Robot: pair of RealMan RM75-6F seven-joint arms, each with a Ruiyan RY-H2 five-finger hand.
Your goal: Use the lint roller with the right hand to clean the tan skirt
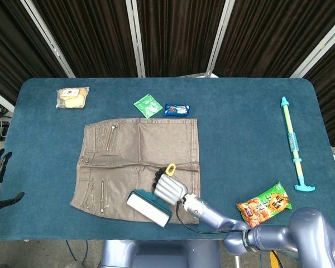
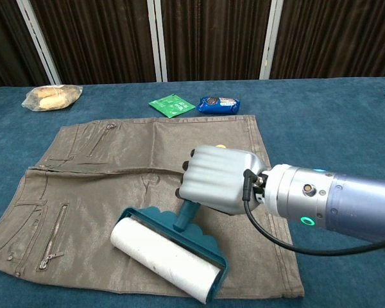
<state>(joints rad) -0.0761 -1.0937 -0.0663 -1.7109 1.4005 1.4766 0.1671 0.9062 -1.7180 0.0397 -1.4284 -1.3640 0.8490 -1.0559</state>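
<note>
Lint roller [image 1: 149,207] drum diagonal on skirt [image 1: 139,162]

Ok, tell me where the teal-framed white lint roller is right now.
In the head view the teal-framed white lint roller lies on the tan skirt's near edge, gripped by the right robot hand.

Blue tabletop [image 1: 240,134]: bread bag [image 1: 72,97], green sachet [image 1: 148,105], blue cookie pack [image 1: 176,109], green-yellow pump toy [image 1: 293,144], chips bag [image 1: 264,204].
</note>
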